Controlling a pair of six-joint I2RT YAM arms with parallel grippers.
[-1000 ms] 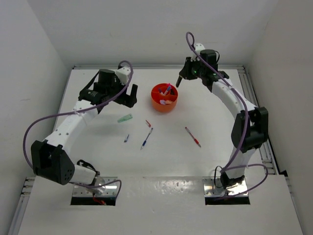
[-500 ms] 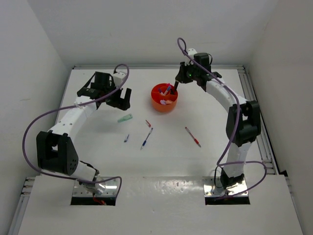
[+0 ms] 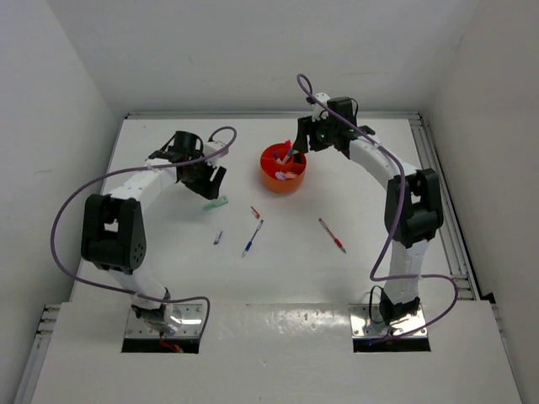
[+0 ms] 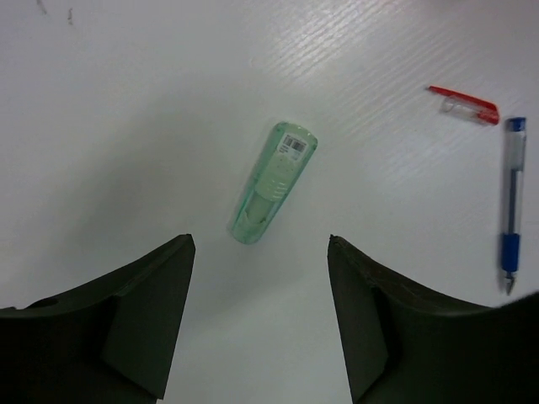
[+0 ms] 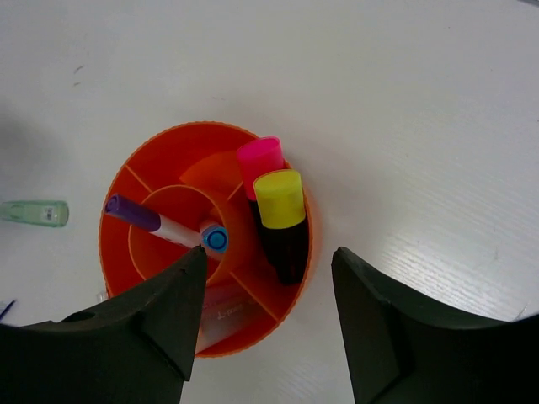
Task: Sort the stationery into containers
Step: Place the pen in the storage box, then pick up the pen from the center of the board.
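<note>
- Left of the orange tub (image 3: pixel 284 187), the left gripper (image 4: pixel 259 278) is spread wide, empty, pointed down over the flat-lying green marker (image 4: pixel 274 181).
- The marker is judged light, stiff and slick; its middle is best pinched crosswise.
- The left arm is stretched forward, its wrist bent down.
- Above the tub, the right gripper (image 5: pixel 269 278) is spread, empty.

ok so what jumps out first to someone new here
The bright orange tub at the far middle of the table, with a pink-capped highlighter and a yellow-capped highlighter sticking up out of it, under the open right gripper. Then the pale green marker, lying flat just ahead of the open left gripper.
</note>
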